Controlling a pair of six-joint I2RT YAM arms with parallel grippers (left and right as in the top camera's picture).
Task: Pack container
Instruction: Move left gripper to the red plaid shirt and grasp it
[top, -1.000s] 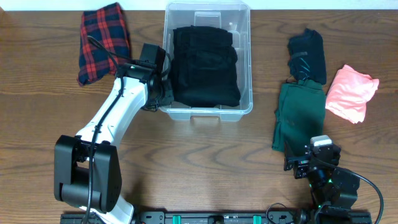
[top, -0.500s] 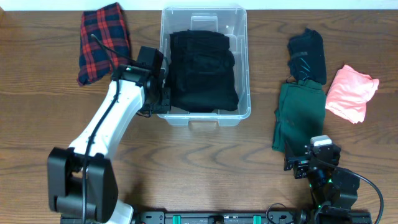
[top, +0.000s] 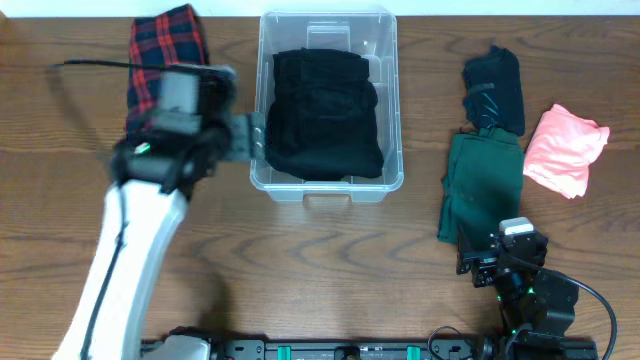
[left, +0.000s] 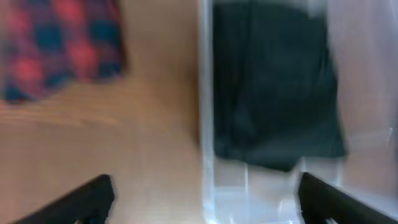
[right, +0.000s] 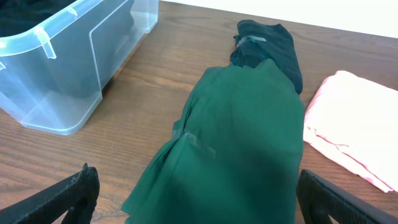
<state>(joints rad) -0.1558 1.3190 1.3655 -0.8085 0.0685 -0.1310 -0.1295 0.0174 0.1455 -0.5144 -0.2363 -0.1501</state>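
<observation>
So the container (top: 326, 190) is sitting on the wooden surface (top: 330, 270) toward the back, a bit left of center, long side running front to back. A folded black garment (top: 325, 110) is lying inside it and filling most of the floor.

The left end effector (left: 208, 202) is hanging just off the container's left wall with its jaws spread wide. It's gripping nothing; in the wrist view the bin's left wall is showing right between the fingertips. The left arm is looking pretty blurry from overhead. A red and blue plaid cloth (top: 165, 60) is lying just beyond it at the back left.

The right end effector (right: 199, 208) is also standing wide open and empty, hovering at the near end of a green garment (top: 480, 185). A dark garment (top: 495, 85) is overlapping the green one's far end, and a pink garment (top: 565, 150) is lying just to their right.
</observation>
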